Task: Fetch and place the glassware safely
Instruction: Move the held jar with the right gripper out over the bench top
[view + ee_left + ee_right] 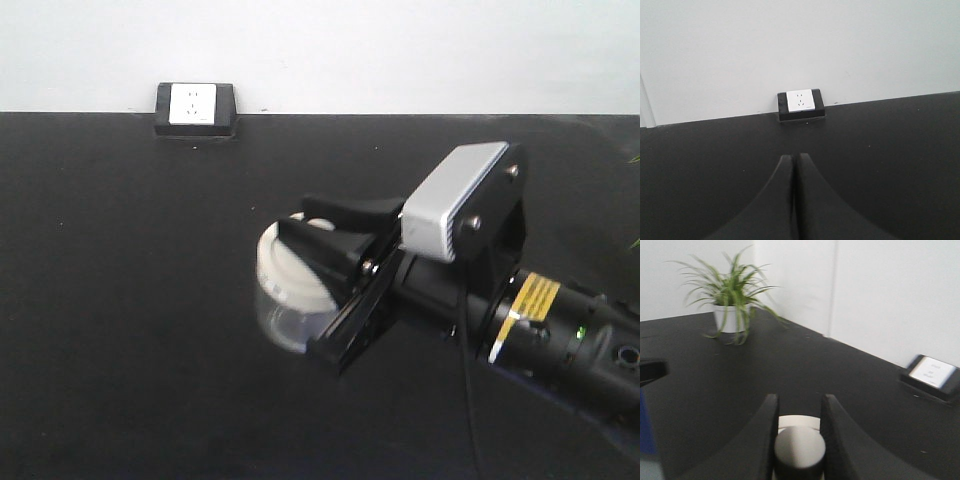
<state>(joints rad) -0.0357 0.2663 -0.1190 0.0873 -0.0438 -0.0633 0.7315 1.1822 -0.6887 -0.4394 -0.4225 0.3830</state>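
While half-hiding the lid (pixel 287 272), the right tool (pixel 298 216) grips the jar (pixel 282 310) by its knob (pixel 799 447), arm entering from 4 o'clock; the left tool (pixel 794 162) sits clenched, empty.

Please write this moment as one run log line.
right jaws: closed on lid knob of glass jar | left jaws: shut, empty

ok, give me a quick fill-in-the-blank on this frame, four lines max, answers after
1. The right hand clamps the ____ on the lid of the glass jar.
2. The left hand is ____ and holds nothing.
3. The plant stands in a ____ pot.
4. The socket box sits on the table against the ____.
Missing words: knob; shut; white; wall.
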